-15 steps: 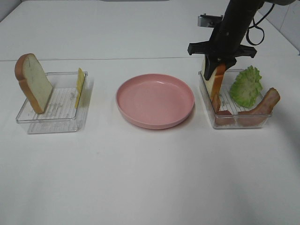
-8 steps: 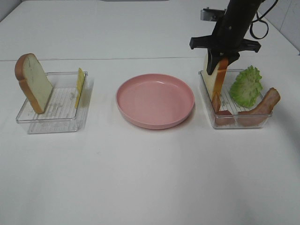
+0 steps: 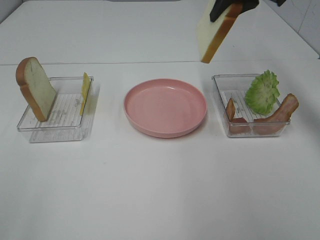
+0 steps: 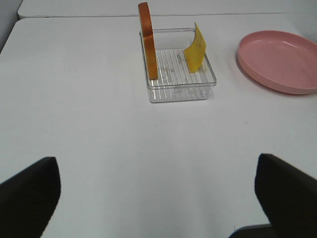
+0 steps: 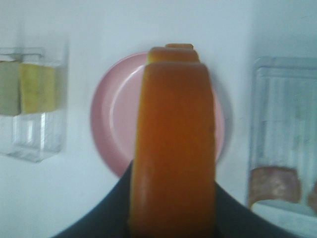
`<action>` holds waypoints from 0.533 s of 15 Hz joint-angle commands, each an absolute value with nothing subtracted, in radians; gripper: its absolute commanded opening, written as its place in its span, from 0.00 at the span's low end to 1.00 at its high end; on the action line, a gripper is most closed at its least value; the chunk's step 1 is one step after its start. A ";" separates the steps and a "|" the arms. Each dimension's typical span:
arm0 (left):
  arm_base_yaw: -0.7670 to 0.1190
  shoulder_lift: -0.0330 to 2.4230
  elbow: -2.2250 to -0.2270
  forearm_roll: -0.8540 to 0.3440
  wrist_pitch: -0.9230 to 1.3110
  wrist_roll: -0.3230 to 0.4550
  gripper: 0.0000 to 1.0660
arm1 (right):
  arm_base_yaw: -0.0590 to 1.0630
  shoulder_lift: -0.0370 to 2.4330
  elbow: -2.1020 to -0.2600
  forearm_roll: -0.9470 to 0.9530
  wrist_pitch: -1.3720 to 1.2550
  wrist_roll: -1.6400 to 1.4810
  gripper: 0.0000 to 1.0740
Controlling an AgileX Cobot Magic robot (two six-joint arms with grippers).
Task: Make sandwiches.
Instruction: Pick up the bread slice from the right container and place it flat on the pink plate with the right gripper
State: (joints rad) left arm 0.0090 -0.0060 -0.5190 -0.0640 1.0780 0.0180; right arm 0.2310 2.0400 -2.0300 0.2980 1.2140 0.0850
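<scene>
My right gripper [image 3: 228,9] is shut on a white bread slice with brown crust [image 3: 215,34], which hangs tilted high above the table, between the pink plate [image 3: 165,106] and the right tray [image 3: 220,95]. In the right wrist view the crust [image 5: 173,148] fills the middle, with the plate [image 5: 106,114] below it. The right tray holds frilly lettuce [image 3: 262,91] and bacon strips [image 3: 281,112]. A second bread slice [image 3: 36,87] and a yellow cheese slice [image 3: 85,92] stand in the left tray [image 3: 55,125]. My left gripper [image 4: 158,198] is open over bare table, well short of that tray.
The round pink plate has nothing on it and sits at the table's middle. The two clear trays flank it left and right. White table stretches in front of all three.
My right gripper has lifted the bread slice out of the right tray, up and a little left toward the plate. The left side has not changed.
</scene>
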 commanded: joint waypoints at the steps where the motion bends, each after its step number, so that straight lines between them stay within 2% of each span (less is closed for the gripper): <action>1: 0.010 -0.023 -0.516 -0.067 1.070 0.017 0.94 | 0.261 2.033 -1.907 0.495 1.159 0.000 0.00; 2: 0.010 -0.023 -0.516 -0.067 1.070 0.017 0.94 | 0.270 2.034 -1.796 0.643 1.052 -0.080 0.00; 5: 0.010 -0.023 -0.516 -0.067 1.070 0.017 0.94 | 0.270 2.078 -1.658 0.859 0.916 -0.203 0.00; 8: 0.010 -0.023 -0.516 -0.067 1.070 0.017 0.94 | 0.283 2.160 -1.656 0.900 0.874 -0.204 0.00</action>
State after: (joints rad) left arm 0.0090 -0.0060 -0.5190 -0.0640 1.0780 0.0180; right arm 0.2840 2.1700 -1.6590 0.8780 0.8700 -0.1840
